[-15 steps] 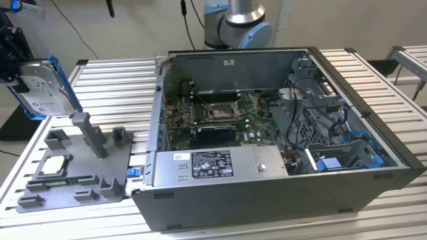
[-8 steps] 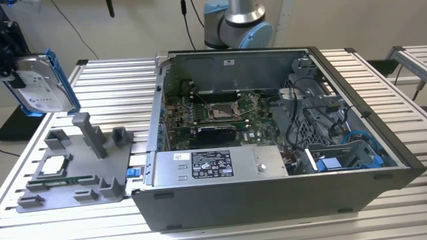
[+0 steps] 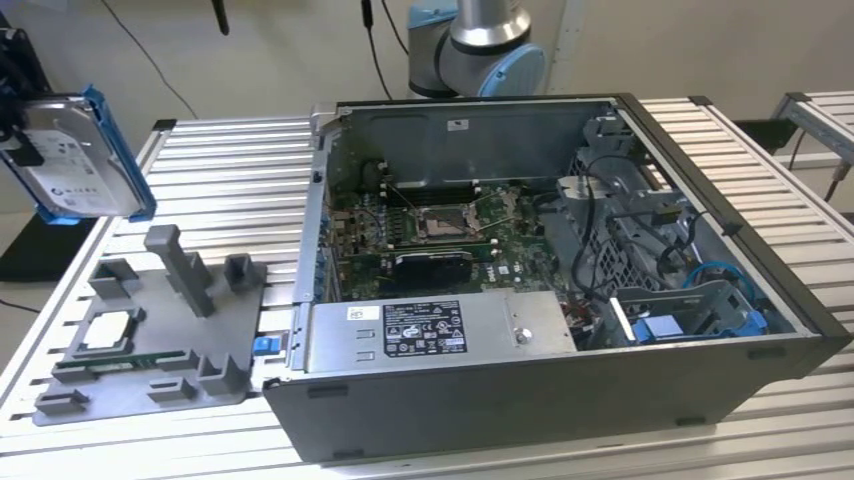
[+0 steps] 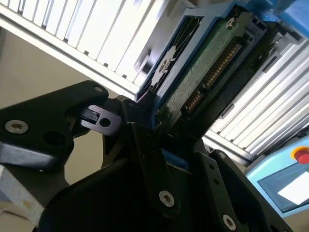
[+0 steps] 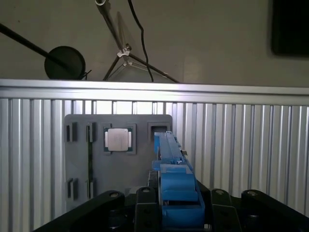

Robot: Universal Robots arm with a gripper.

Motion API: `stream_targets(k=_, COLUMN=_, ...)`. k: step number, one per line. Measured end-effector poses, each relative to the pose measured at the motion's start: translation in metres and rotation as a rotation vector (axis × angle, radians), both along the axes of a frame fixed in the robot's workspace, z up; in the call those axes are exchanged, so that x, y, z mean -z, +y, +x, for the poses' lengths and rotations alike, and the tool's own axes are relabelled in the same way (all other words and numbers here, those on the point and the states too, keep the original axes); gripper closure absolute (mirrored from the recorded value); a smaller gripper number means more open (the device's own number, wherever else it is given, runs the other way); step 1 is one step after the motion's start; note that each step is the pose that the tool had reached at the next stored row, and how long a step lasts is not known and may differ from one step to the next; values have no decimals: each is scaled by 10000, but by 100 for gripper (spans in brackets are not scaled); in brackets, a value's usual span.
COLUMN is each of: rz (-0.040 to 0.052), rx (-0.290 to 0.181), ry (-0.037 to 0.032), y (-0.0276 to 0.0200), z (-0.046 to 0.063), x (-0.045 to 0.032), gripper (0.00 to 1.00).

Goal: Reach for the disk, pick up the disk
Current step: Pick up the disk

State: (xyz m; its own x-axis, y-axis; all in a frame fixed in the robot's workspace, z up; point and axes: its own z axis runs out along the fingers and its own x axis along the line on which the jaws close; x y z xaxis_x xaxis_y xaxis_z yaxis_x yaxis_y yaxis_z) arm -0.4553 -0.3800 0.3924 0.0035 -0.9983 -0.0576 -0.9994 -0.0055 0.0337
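We see the disk held off the table, upright, at about ten o'clock from the open computer case in the exterior view. In the second wrist view the gripper has its black fingers clenched on the disk's blue-railed end. At eight o'clock from the case lies a grey tray holding a small square processor chip.

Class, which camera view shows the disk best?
The exterior view: the disk shows its labelled silver face and blue rails. The second wrist view shows its green circuit-board underside; the first wrist view shows it edge-on.
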Motion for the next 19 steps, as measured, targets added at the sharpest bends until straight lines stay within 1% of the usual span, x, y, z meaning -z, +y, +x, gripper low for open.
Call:
stream_targets(k=8, rz=0, rx=0, ry=0, y=0, z=0, x=-121, gripper=100)
stream_targets(k=19, rz=0, rx=0, ry=0, y=0, z=0, x=-258, gripper=100)
